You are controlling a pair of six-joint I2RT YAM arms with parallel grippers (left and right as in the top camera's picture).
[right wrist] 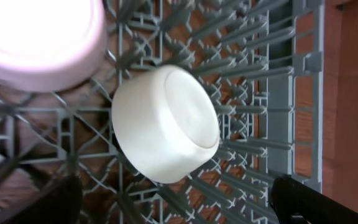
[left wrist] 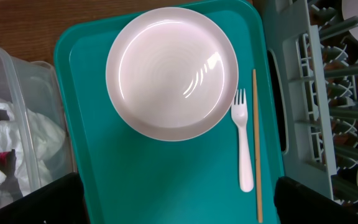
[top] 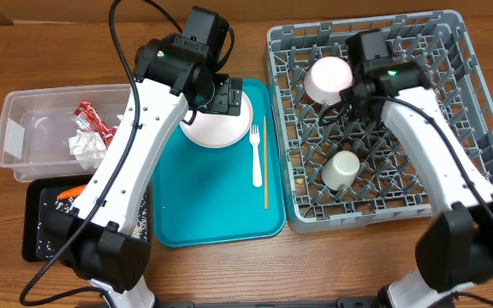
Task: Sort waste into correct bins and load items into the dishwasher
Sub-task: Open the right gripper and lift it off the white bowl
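A white plate [top: 221, 128] [left wrist: 171, 71] lies at the far end of the teal tray [top: 204, 205]. Beside it lie a white fork [top: 256, 158] [left wrist: 244, 143] and a thin wooden stick [top: 264, 162] [left wrist: 256, 143]. My left gripper [top: 225, 96] [left wrist: 179, 205] hovers open over the tray, holding nothing. In the grey dishwasher rack [top: 486, 111] rest an upturned bowl [top: 328, 79] [right wrist: 36, 37] and a small cup [top: 342, 169] [right wrist: 166, 124] upside down. Over the rack, near the bowl, my right gripper [top: 352, 96] [right wrist: 179, 211] stands open and empty.
A clear tub [top: 24, 111] [left wrist: 17, 74] at the left holds a red wrapper [top: 92, 120] and crumpled napkins [top: 84, 145] [left wrist: 23, 143]. In front of it a black tray [top: 37, 239] holds a carrot [top: 74, 192] and crumbs. The rack's wall [left wrist: 297, 93] borders the teal tray.
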